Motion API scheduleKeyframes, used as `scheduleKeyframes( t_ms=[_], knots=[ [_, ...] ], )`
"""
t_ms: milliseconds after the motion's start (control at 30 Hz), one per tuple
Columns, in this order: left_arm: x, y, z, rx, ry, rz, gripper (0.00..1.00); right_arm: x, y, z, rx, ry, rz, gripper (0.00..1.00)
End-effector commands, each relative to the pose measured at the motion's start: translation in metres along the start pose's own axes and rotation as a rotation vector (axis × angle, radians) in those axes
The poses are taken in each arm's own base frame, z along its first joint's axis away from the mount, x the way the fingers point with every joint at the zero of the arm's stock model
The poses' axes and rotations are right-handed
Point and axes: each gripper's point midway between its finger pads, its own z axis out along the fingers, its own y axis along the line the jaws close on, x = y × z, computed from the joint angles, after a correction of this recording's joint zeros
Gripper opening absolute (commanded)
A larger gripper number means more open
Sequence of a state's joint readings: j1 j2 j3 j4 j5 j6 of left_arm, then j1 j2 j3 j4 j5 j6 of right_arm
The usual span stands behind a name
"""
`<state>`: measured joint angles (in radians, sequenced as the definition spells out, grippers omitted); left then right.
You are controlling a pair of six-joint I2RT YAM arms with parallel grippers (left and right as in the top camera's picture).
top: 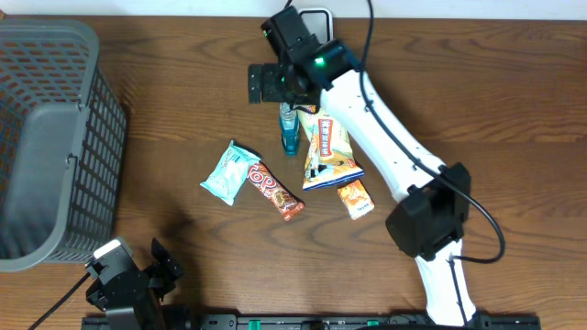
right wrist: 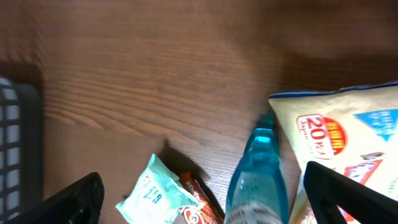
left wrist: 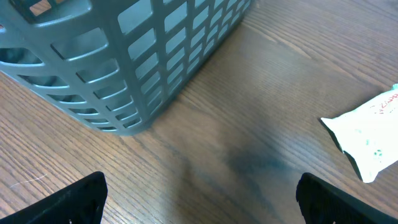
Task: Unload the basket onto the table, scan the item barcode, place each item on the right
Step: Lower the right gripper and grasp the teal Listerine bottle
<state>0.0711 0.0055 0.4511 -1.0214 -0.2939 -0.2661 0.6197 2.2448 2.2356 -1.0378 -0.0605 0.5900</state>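
— Fingertips [right wrist: 73, 202] come first: the two black ones of my right gripper [top: 260, 83] sit in the lower corners of its wrist view. They are spread wide, with nothing gripped between them.

— What lies under them?

— Brown wood of the table [top: 477, 82], and the blue bottle [top: 290, 128]. In that view the bottle reaches up between the fingers, held by neither. From overhead, the gripper hangs just past the bottle's far end, slightly to its left. The bottle lies flat.

— And your other tool?

— My left gripper [top: 165, 261] is spread just as wide and holds nothing. It sits over bare wood, well apart from the bottle, toward my near left. The grey basket [top: 55, 137] stands far to the bottle's left, and its mesh wall fills the top of the left wrist view.

— Where is the item to scan?

— Five goods lie loose on the table, none in either grip. The yellow snack bag [top: 327, 151] touches the bottle's right side. The mint-green packet [top: 229, 171] lies to the bottle's near left, and the brown bar [top: 275, 191] is just beside it, on the side facing the bottle. The small orange packet [top: 355, 197] lies to the bottle's near right, against the bag's near corner. Which one is meant I cannot tell, and the print on them is too small for me to pick out a barcode.
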Motion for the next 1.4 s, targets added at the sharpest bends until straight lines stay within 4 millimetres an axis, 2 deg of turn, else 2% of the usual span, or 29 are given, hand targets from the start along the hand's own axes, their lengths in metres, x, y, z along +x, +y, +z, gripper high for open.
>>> scheduleKeyframes(
  t_ms=[0, 67, 367, 467, 600, 800, 933, 1033, 1233, 1367],
  knots=[
    [-0.004, 0.002, -0.003, -0.006, -0.013, -0.014, 0.97, 0.007, -0.003, 0.022, 0.032, 0.024, 0.018, 0.94],
    [-0.004, 0.002, -0.003, -0.006, -0.013, -0.014, 0.97, 0.012, -0.007, 0.031, 0.047, 0.044, 0.033, 0.89],
    [-0.004, 0.002, -0.003, -0.006, -0.013, -0.014, 0.97, 0.026, -0.025, 0.039, 0.132, 0.094, 0.016, 0.89],
    [-0.004, 0.002, -0.003, -0.006, -0.013, -0.014, 0.98, 0.033, -0.029, 0.045, 0.149, 0.121, 0.01, 0.86],
    [-0.004, 0.002, -0.003, -0.006, -0.013, -0.014, 0.97, 0.044, -0.037, 0.053, 0.173, 0.169, -0.007, 0.73],
    [-0.004, 0.002, -0.003, -0.006, -0.013, -0.014, 0.98, 0.051, -0.04, 0.053, 0.182, 0.198, -0.054, 0.56],
    [-0.004, 0.002, -0.003, -0.006, -0.013, -0.014, 0.97, 0.056, -0.044, 0.052, 0.196, 0.223, -0.071, 0.38],
    [-0.004, 0.002, -0.003, -0.006, -0.013, -0.014, 0.97, 0.059, -0.044, 0.053, 0.18, 0.24, -0.128, 0.31],
    [-0.004, 0.002, -0.003, -0.006, -0.013, -0.014, 0.97, 0.067, -0.028, 0.046, 0.014, 0.316, -0.301, 0.11],
    [-0.004, 0.002, -0.003, -0.006, -0.013, -0.014, 0.97, 0.068, -0.017, 0.017, -0.191, 0.369, -0.362, 0.06]
  ],
)
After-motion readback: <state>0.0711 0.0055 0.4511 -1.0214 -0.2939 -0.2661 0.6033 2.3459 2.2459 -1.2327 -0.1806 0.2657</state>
